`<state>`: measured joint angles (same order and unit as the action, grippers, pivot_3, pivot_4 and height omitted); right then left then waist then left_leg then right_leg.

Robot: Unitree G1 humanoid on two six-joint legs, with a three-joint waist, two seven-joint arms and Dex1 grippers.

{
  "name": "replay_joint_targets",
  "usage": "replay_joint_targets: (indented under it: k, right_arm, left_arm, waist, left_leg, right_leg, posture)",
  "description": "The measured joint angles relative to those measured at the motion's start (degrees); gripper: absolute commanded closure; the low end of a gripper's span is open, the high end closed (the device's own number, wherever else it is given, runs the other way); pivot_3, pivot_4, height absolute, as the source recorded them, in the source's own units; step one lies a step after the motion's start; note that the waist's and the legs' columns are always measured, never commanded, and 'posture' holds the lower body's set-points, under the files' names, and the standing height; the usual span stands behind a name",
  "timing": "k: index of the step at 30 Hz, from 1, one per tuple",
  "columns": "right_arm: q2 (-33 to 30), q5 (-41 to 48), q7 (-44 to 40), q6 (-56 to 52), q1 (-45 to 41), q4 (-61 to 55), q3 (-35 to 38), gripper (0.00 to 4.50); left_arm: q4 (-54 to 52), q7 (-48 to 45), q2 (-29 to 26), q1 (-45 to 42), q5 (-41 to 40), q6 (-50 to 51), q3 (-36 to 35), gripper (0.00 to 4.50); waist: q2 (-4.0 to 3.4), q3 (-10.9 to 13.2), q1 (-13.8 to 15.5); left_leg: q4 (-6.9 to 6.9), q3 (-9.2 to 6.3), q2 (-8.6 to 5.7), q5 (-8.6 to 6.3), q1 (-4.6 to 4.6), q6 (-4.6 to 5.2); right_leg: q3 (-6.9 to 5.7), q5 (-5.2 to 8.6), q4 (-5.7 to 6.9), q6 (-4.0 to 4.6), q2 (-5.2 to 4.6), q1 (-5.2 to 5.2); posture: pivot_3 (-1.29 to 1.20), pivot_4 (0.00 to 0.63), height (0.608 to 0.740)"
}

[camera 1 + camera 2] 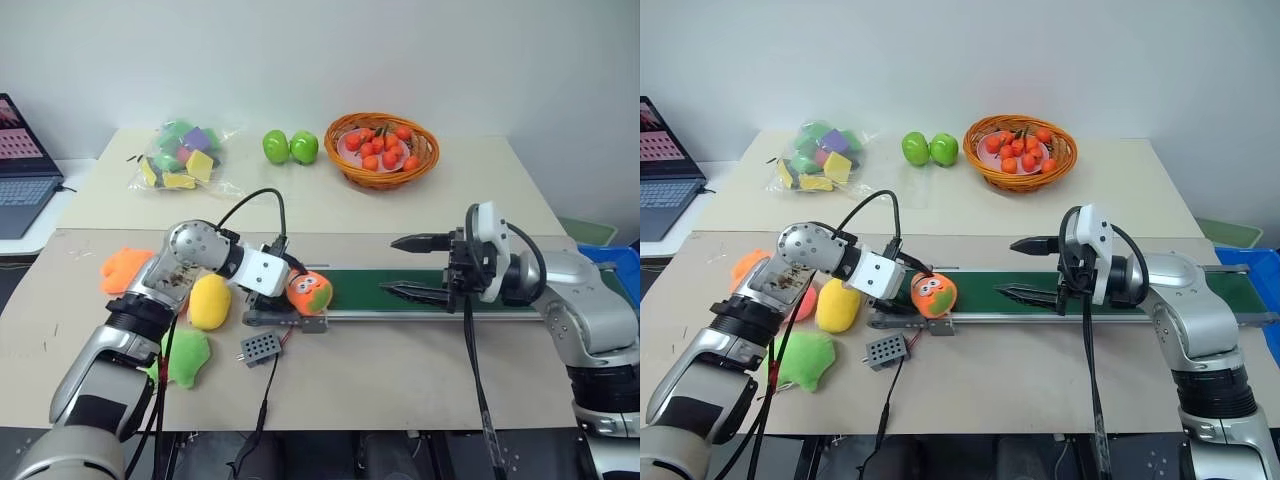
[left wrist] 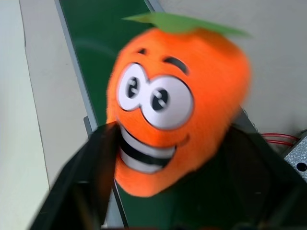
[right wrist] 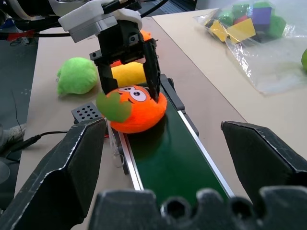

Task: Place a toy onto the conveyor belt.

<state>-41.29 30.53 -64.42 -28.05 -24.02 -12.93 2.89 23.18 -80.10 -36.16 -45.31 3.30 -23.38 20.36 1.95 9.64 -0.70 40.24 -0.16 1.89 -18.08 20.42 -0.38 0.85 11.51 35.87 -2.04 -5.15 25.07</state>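
Observation:
The toy [image 3: 136, 108], a bright orange plush with a cartoon face and a green leaf, lies on the left end of the conveyor belt [image 1: 365, 284], a long dark green strip in a grey frame. My left gripper [image 3: 129, 93] reaches down over the toy, its black fingers [image 2: 96, 167] spread to either side of the face; it is open. My right gripper [image 1: 405, 266] hovers over the middle of the belt, pointing left toward the toy. It is open wide and holds nothing.
A yellow plush [image 1: 209, 301], a green plush [image 1: 185, 357] and a lighter-orange plush [image 1: 125, 268] lie left of the belt. A small grey box [image 1: 260, 347] with a cable sits in front. At the back are a fruit basket [image 1: 382, 150], green fruits [image 1: 290, 147], a bag of blocks [image 1: 183, 155] and a laptop [image 1: 20, 165].

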Motion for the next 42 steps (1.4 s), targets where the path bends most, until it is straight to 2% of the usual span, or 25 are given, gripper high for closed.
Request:
replay_joint_targets:
  k: [5,13,16,22,29,42]
  right_arm:
    - [0.0,-0.02,-0.36,0.05,-0.45,0.24,-0.04,0.0]
    - [-0.02,-0.06,-0.79,0.11,-0.62,1.0,-0.12,0.0]
    - [-0.72,-0.13,-1.28,0.11,-0.62,1.03,-0.17,0.0]
    - [-2.71,-0.17,-2.17,0.12,-0.63,1.31,-0.18,0.0]
    - [-3.92,-0.19,-3.9,0.11,-2.75,2.39,-0.39,0.0]
    - [-4.43,0.01,-5.22,-0.34,-8.16,3.94,-1.05,0.0]
  left_arm:
    - [-2.6,0.71,1.41,-1.61,-2.57,5.82,-1.4,0.06]
    - [-14.85,2.47,2.62,-4.48,-13.18,30.05,-6.95,0.06]
    - [-16.83,2.7,0.09,-4.18,-14.88,35.85,-8.41,0.06]
    - [-21.69,3.88,-5.34,4.27,-17.95,46.18,-11.48,0.06]
    - [-26.04,8.08,-7.93,10.01,-20.53,51.34,-15.7,0.06]
    - [-28.7,14.63,-5.27,7.91,-24.06,53.38,-18.38,0.06]
  waist:
    - [0.0,0.0,0.01]
    - [0.0,0.01,-0.21]
    - [-0.04,0.03,-0.38]
    - [-0.05,0.04,-0.19]
    - [-0.05,0.05,0.04]
    - [-0.04,0.06,0.02]
  left_leg:
    - [0.04,-0.01,-0.01,0.0,0.02,0.0]
    - [0.06,-0.04,0.0,-0.01,0.0,0.02]
    - [0.05,-0.04,0.01,-0.01,-0.07,0.02]
    - [0.06,-0.03,0.02,-0.01,-0.07,0.02]
    - [0.06,-0.03,0.01,-0.01,-0.07,0.01]
    - [0.06,-0.03,0.0,-0.01,-0.07,0.01]
  right_leg:
    - [0.0,0.0,0.02,0.0,-0.01,0.0]
    - [0.01,0.0,0.06,-0.01,0.02,-0.01]
    - [0.06,0.01,0.07,-0.01,0.04,-0.01]
    - [0.08,0.01,0.06,-0.01,0.04,-0.01]
    - [0.07,0.01,0.05,0.0,0.04,-0.02]
    - [0.07,0.01,0.04,0.0,0.03,-0.04]
  posture:
    - [0.0,0.15,0.738]
    - [0.0,0.15,0.738]
    - [0.0,0.15,0.738]
    - [0.0,0.15,0.738]
    - [0.0,0.15,0.738]
    - [0.0,0.15,0.738]
